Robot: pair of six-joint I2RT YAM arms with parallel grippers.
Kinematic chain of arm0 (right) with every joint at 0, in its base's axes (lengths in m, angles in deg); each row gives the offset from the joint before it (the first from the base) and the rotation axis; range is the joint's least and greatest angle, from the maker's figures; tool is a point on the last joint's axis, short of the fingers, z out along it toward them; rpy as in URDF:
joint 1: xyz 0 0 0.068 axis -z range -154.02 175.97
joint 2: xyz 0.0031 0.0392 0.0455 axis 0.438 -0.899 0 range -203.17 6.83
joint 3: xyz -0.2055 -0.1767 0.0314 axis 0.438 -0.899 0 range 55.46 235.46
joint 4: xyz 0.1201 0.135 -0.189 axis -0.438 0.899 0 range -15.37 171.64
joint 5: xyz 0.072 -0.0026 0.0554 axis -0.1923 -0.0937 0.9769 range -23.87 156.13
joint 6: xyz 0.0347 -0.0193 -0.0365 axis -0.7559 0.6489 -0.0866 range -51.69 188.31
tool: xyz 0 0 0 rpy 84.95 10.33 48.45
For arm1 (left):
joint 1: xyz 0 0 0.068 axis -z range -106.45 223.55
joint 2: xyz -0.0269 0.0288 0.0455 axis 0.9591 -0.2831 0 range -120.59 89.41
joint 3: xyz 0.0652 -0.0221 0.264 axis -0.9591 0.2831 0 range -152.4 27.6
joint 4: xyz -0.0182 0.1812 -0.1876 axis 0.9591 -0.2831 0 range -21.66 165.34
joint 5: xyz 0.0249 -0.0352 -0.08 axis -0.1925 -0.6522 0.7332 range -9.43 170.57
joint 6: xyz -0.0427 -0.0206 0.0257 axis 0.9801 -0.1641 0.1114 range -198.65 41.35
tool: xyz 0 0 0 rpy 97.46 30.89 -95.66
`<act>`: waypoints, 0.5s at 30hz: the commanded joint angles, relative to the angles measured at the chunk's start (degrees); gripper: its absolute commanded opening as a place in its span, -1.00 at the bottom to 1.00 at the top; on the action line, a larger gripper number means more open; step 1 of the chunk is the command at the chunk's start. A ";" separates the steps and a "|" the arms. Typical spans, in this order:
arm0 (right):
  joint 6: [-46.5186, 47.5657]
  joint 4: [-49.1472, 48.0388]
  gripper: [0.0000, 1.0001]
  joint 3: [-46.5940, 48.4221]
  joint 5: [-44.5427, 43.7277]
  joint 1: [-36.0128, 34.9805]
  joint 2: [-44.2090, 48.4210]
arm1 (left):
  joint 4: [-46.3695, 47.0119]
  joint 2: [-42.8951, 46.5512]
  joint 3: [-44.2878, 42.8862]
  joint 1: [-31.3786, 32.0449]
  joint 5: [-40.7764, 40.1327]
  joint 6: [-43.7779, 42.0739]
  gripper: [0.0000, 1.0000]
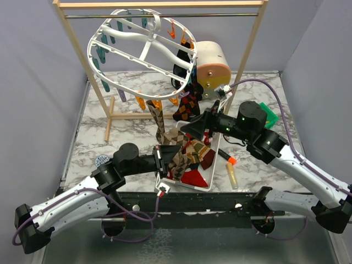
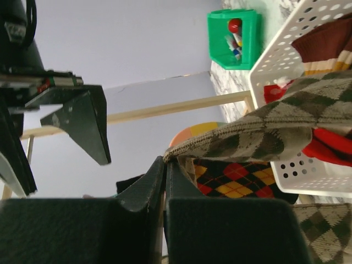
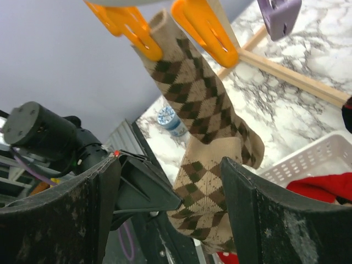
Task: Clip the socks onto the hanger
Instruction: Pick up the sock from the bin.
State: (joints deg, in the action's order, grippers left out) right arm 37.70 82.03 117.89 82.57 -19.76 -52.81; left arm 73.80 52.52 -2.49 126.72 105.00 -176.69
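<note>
Sock: tan argyle sock (image 1: 160, 122) hangs from an orange clip (image 3: 127, 25) on the hanger (image 1: 144, 48); its lower end drapes toward the basket (image 1: 212, 177).
Other socks: a heap of red, brown and argyle ones (image 1: 192, 159) lies in the basket; one dark argyle sock (image 1: 187, 107) hangs at the hanger's right side.
Left gripper (image 2: 164, 165): jaws clenched on a second tan argyle sock, over the basket.
Right gripper (image 3: 170, 181): jaws released, wide apart, nothing between them, near the hanging sock.
Step, as I judge it: hand the pinched sock over to the right gripper.
Doing it well: keep the pinch firm, move slowly so the held sock stays in the jaws, and bring the right arm to grip the sock before the left lets go.
Right wrist only: shows the sock's cuff at the orange clips and a purple clip (image 3: 279, 10).
Left wrist only: shows the pinch itself, plus a green bin (image 2: 234, 38).
Top view: shows both arms and the wooden rack (image 1: 159, 4).
</note>
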 commanded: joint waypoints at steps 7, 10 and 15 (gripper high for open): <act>5.30 11.06 0.51 1.83 -4.48 1.67 -4.42 | -4.37 -4.52 -2.45 4.13 -5.11 -6.02 -1.00; 5.11 12.78 0.51 2.07 -3.17 3.45 -5.97 | -5.66 -5.01 -3.16 4.87 -5.77 -6.59 -1.00; 4.27 11.90 0.51 1.19 5.04 6.17 -7.89 | -7.76 -5.02 -3.90 5.19 -6.51 -7.75 -1.00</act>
State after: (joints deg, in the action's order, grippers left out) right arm 41.61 92.33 118.20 81.37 -15.17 -59.63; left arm 69.00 47.47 -4.17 131.44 99.99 -182.28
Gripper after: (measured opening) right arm 0.755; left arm 0.008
